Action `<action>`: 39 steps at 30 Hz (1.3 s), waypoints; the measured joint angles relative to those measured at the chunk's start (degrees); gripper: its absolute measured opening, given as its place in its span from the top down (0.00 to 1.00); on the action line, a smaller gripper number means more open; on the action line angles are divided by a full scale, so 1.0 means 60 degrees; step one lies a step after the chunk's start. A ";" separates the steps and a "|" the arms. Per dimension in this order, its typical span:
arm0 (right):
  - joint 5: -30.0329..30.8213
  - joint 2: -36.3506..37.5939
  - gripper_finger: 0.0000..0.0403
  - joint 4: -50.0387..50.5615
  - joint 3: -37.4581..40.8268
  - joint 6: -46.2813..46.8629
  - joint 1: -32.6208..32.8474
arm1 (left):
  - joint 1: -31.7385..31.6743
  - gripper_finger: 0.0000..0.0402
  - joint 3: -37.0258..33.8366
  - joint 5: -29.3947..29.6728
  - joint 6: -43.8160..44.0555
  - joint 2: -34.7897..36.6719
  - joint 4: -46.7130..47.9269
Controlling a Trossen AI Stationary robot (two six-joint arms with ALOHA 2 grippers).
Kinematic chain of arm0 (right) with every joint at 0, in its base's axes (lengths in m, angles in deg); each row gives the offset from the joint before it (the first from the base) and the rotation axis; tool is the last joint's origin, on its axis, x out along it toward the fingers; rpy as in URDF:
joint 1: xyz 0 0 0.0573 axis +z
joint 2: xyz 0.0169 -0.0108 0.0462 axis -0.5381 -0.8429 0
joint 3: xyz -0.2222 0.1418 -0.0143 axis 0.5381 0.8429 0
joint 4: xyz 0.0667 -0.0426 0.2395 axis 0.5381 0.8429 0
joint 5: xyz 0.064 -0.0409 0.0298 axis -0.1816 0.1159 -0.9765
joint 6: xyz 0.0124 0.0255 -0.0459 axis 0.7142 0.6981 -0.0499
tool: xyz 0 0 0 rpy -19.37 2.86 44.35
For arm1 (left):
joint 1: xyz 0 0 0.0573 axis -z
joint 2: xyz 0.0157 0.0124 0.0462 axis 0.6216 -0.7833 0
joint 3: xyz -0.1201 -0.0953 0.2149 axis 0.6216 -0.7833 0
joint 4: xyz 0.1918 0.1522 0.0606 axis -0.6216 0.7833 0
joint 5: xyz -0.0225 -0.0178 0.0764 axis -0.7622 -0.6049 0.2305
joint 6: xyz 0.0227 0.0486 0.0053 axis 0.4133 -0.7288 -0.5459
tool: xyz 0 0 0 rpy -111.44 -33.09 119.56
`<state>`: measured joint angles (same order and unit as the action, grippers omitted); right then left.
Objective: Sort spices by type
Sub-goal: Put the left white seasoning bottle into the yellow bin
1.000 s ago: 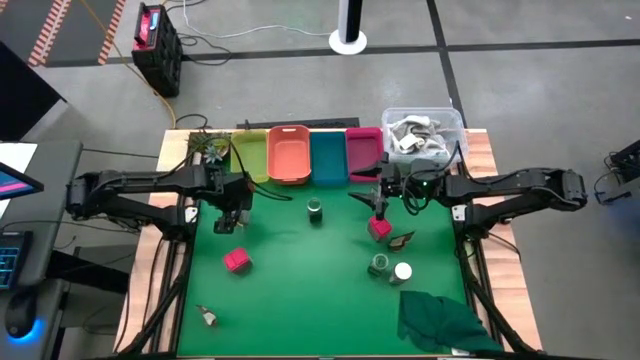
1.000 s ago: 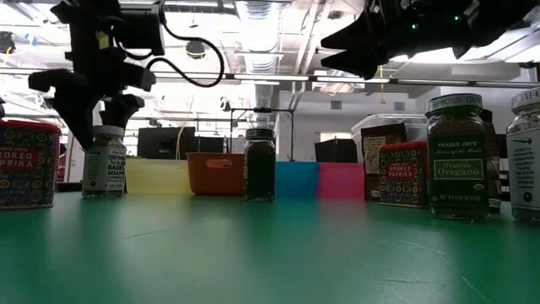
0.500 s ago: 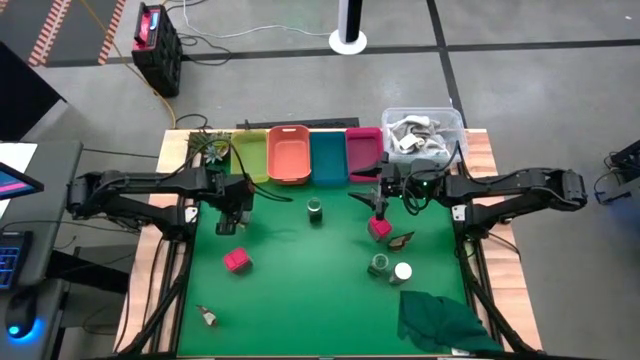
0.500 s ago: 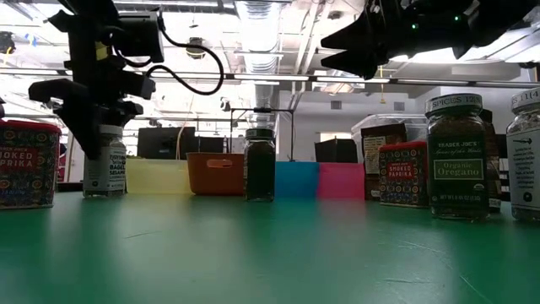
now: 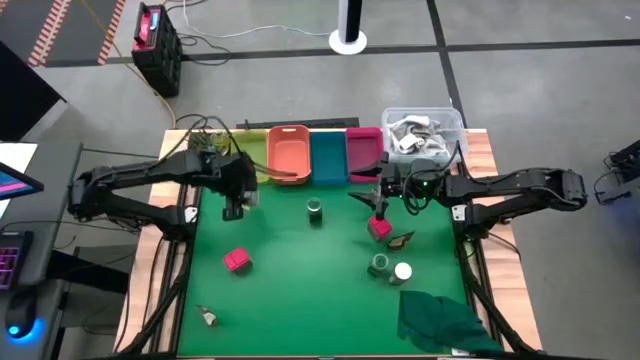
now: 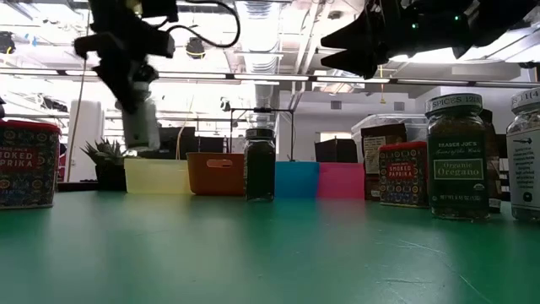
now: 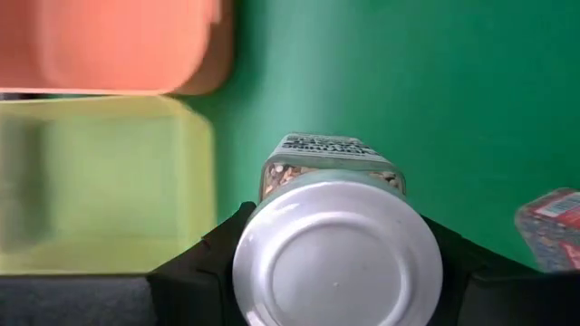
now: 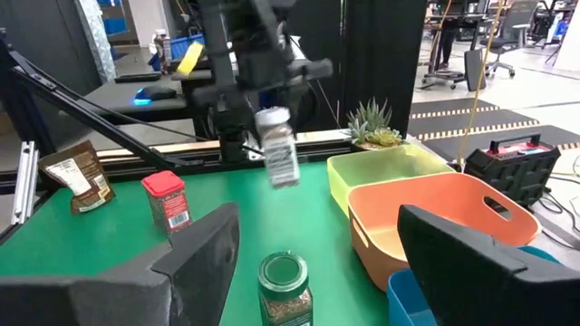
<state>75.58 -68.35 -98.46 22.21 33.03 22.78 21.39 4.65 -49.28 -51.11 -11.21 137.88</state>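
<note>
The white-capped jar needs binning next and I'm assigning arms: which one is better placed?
Left. Its tool already holds the white-capped jar lifted, close to the yellow tray; the right tool hovers open by the red packet.

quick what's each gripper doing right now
Left gripper: closed on a white-capped jar, lifted off the table.
Right gripper: open, holding nothing, above the red packet.
</note>
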 joint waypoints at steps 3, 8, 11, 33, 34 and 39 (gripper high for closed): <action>0.0000 0.0000 0.19 -0.0021 0.0000 0.0000 0.0000 | -0.0653 0.52 0.0630 0.0066 -0.0539 -0.0322 0.0221; -0.0007 0.0000 0.19 -0.0010 0.0000 0.0054 0.0003 | -0.1927 0.52 0.1688 0.0094 -0.1623 -0.1425 0.0524; -0.0011 0.0004 0.19 0.0103 0.0000 0.0069 0.0003 | -0.2691 0.52 0.2198 0.0086 -0.2182 -0.2126 0.0519; -0.0011 0.0401 0.19 0.1173 0.0004 0.0237 0.0136 | -0.5674 0.52 0.2581 0.0113 -0.3098 -0.4619 -0.1317; -0.0011 0.0401 0.19 0.1172 0.0004 0.0239 0.0178 | -0.5689 0.52 0.2581 0.0112 -0.3184 -0.4658 -0.1435; -0.0011 0.0401 0.19 0.1071 0.0004 0.0197 0.0372 | -0.5916 0.50 0.2581 -0.0048 -0.3725 -0.4692 -0.1674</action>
<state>75.51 -65.95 -92.03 22.23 34.21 25.01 -14.10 20.13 -49.56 -73.46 -39.36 127.84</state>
